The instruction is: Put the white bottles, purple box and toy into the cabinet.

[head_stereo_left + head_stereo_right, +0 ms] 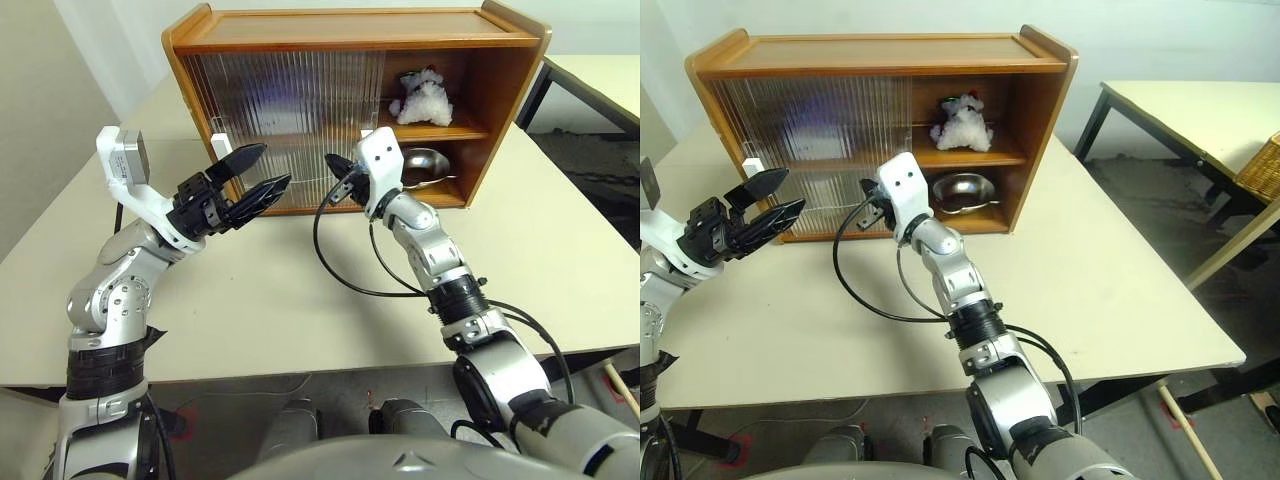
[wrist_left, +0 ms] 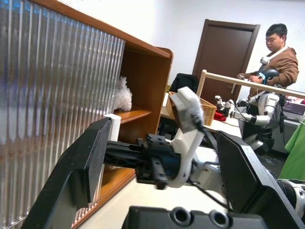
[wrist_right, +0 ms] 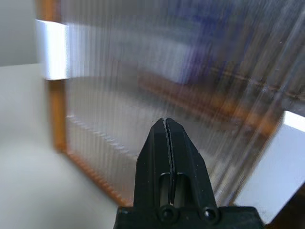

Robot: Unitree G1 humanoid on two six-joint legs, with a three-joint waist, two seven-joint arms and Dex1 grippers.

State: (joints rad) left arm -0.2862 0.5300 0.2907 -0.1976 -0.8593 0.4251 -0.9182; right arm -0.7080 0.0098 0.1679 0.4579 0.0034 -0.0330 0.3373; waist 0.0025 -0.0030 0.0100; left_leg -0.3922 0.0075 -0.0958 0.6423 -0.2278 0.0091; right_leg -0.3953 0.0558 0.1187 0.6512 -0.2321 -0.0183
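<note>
Right gripper (image 1: pixel 333 170) pinched shut, empty, before ribbed cabinet (image 1: pixel 350 35) doors; left gripper (image 1: pixel 258 175) spread wide, empty.
Head views: toy (image 1: pixel 420 100) on upper shelf, steel bowl (image 1: pixel 425 163) below. Left wrist: toy on shelf. Right wrist: closed fingers (image 3: pixel 169 143) near door.
</note>
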